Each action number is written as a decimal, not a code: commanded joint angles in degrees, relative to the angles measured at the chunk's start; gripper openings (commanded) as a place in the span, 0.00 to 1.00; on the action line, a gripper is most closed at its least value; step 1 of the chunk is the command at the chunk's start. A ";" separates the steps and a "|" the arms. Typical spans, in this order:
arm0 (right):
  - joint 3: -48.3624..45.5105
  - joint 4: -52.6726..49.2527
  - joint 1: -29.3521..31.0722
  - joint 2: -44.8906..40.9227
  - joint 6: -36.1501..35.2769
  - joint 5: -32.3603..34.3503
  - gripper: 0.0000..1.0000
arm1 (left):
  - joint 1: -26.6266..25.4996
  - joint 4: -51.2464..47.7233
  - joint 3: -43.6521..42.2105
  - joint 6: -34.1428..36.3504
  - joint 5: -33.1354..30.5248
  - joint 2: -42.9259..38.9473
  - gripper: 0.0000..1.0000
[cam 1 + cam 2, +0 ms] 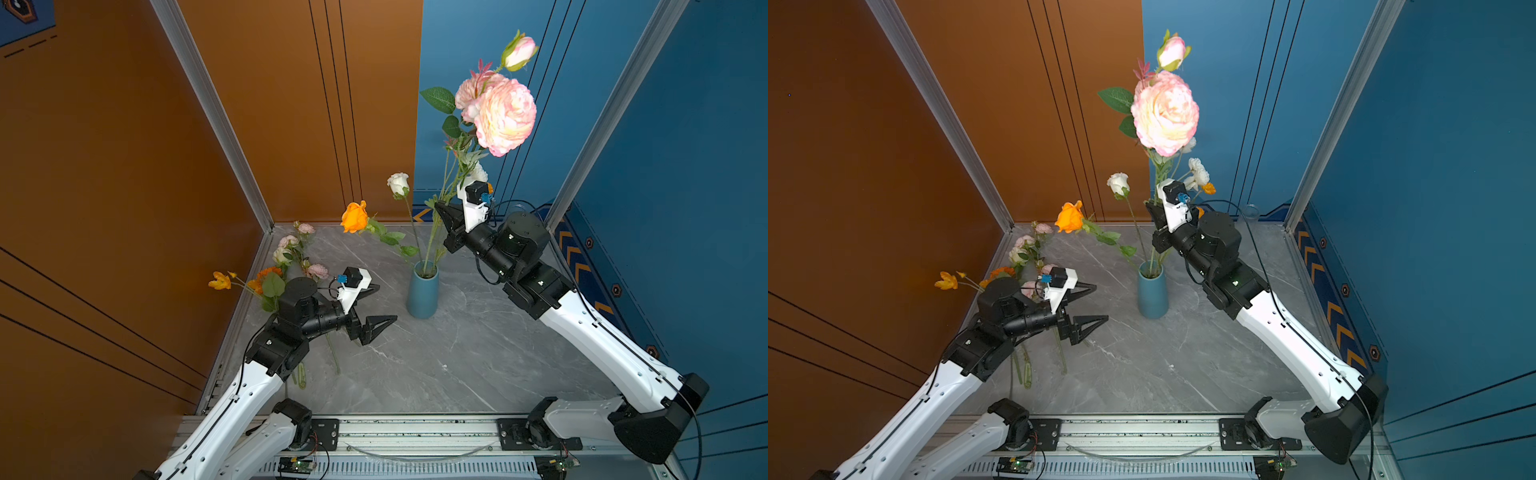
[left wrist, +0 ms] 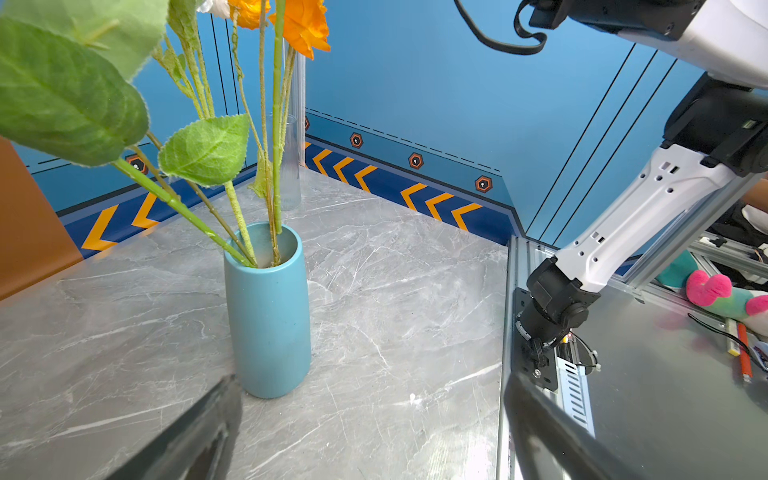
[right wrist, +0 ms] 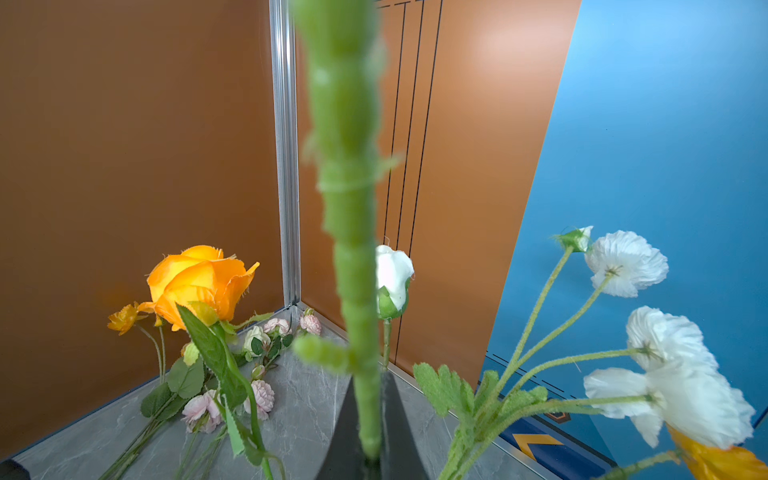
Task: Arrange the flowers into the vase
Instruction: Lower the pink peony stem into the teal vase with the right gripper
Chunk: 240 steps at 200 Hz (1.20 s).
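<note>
Stems (image 2: 239,216), thin and green, stand in the smooth cylindrical teal vase (image 1: 422,291). Above it the right gripper (image 1: 440,210) is clamped on the ruffled pink peony's (image 1: 505,116) ribbed stem. Beside the vase, the left gripper's (image 1: 386,302) jaws gape apart. Loose flowers (image 1: 282,254) lie left of the vase on grey marble (image 1: 457,365).

You're in a robot lab cell here: aluminium frame posts (image 1: 210,104) box you in, printed orange and blue wall panels (image 1: 104,166) carry a hazard-chevron strip (image 2: 434,204), both arms (image 1: 602,336) bolt onto a slotted rail (image 1: 415,432) beside bare circuit boards (image 1: 297,464), and past the marble-look tabletop (image 1: 457,353) a metal bench (image 2: 665,374) holds a plush toy (image 2: 706,289) and pens (image 2: 744,353).
</note>
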 commanded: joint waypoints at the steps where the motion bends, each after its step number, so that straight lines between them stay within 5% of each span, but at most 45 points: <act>1: 2.98 -1.80 -0.19 -0.15 2.27 -1.13 0.00 | 0.76 1.22 -0.45 0.71 2.03 -0.28 0.98; 104: -5.60 6.62 0.12 0.41 -3.18 0.13 0.00 | 0.87 1.26 -0.76 0.30 2.32 -0.56 0.98; 142: -17.02 20.85 0.57 -0.54 -6.85 0.13 0.00 | 0.89 1.35 -0.79 0.30 2.39 -0.39 0.98; 181: -26.00 36.03 0.71 -0.34 -5.58 0.19 0.00 | 0.87 1.33 -0.57 0.12 2.66 -0.05 0.98; 240: -30.61 39.36 1.41 1.20 -1.39 2.06 0.09 | 0.82 1.36 -0.71 -0.07 2.67 -0.12 0.98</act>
